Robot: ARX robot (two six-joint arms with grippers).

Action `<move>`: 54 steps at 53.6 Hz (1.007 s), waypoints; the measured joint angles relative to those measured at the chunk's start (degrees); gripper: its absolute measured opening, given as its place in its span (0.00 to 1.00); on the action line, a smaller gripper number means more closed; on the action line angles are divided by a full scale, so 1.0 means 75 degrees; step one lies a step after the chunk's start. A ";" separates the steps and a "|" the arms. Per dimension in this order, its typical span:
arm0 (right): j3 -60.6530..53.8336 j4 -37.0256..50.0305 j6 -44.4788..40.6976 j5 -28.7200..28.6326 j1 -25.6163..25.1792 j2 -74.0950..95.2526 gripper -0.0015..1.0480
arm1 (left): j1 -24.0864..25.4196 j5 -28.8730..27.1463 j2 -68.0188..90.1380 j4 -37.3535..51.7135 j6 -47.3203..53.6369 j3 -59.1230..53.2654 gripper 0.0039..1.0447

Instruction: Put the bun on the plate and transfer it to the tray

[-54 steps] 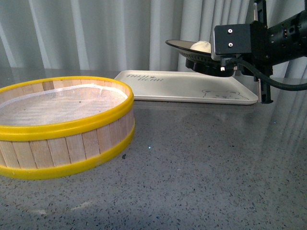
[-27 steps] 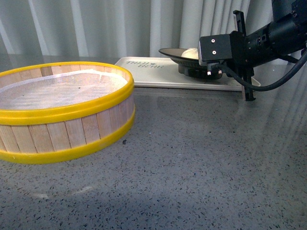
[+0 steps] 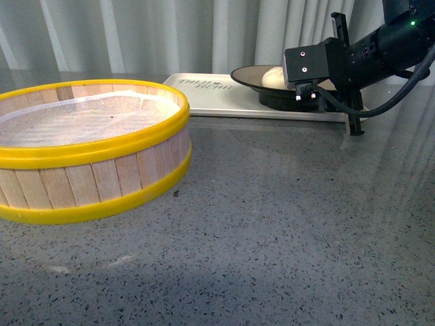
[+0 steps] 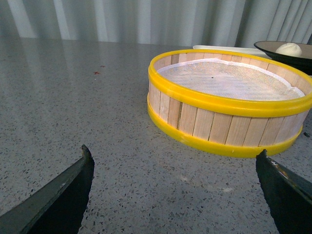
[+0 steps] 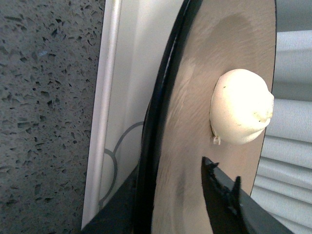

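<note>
- The bun point(image 3: 274, 77) sits inside the plate point(image 3: 253, 75), a little off the middle, and the plate is on or just above the far right part of the tray point(image 3: 217, 98).
- From the front I cannot tell if the foot of the plate already touches the tray or hangs just over it.
- My right gripper point(image 5: 178, 195) is clamped on the rim of the plate: one finger point(image 5: 222, 195) lies over the tan inside, the other is under the black rim.
- My left gripper point(image 4: 175, 187) is open and holds nothing; it hangs low over the grey table point(image 3: 272, 224), near the wooden steamer basket point(image 3: 88, 159), well apart from the tray.
- I judge the step in hand is to set the plate down on the tray and let go.
- To do it well I should keep the plate level, so the bun does not roll, and lower slowly until the foot rests flat.
- I should open the fingers only when the plate stands by itself, then pull back along the rim, not up, so I do not tip it.
- The plate is near the tray edge; a small push inward may be safer.
</note>
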 joint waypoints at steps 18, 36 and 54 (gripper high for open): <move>-0.1099 0.0076 0.2605 -0.0428 0.0533 -0.2075 0.94 | 0.0000 0.0000 0.0000 0.0000 0.0000 0.0000 0.94; -0.2806 0.1920 0.8865 0.1271 0.0221 -0.4811 0.92 | 0.0000 0.0003 -0.0003 0.0000 0.0000 0.0000 0.94; -0.6910 0.4928 1.1791 0.3407 0.0119 -0.6403 0.44 | 0.0000 -0.0015 0.0000 0.0000 0.0000 0.0000 0.94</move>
